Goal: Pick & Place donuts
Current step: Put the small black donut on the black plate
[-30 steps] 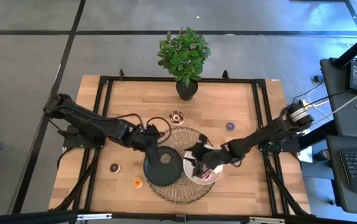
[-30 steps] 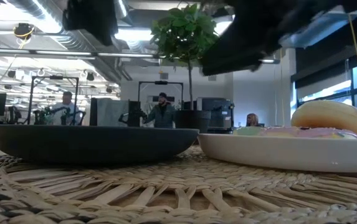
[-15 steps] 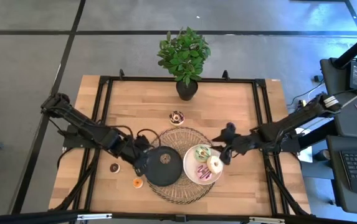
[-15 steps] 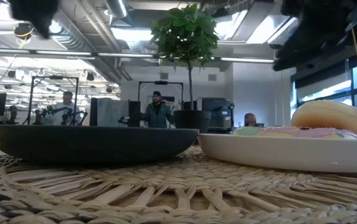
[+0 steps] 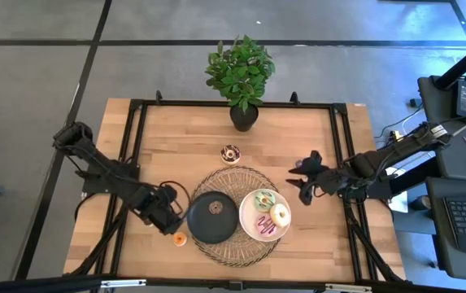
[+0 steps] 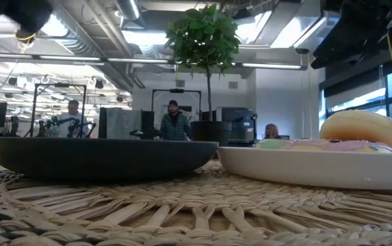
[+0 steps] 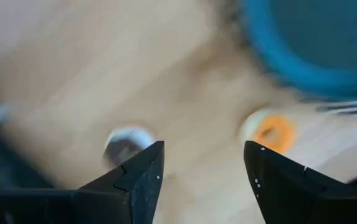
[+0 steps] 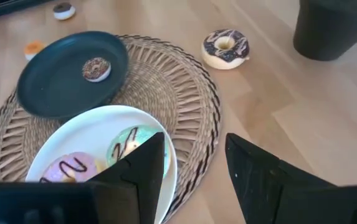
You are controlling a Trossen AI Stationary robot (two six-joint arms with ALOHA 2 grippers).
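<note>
— Three donuts (image 5: 268, 212) are lying on the white plate (image 5: 249, 229); one is sitting on the black plate (image 5: 201, 224).

— Both grippers are standing open; the left gripper (image 5: 170, 225) is hovering near the orange donut (image 5: 180, 239); the right gripper (image 5: 299, 181) is waiting beside the mat (image 5: 237, 251).

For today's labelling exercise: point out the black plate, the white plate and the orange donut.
black plate (image 5: 226, 226), high view, bare rim.
white plate (image 8: 81, 134), right wrist view, bare upper rim.
orange donut (image 7: 273, 133), left wrist view, icing ring.

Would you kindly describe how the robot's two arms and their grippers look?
Both arms are slim, dark and jointed, with thin black cables looping alongside. The left gripper and right gripper each end in two matte black, wedge-shaped fingers. The right arm's outer end shows a pale band.
</note>
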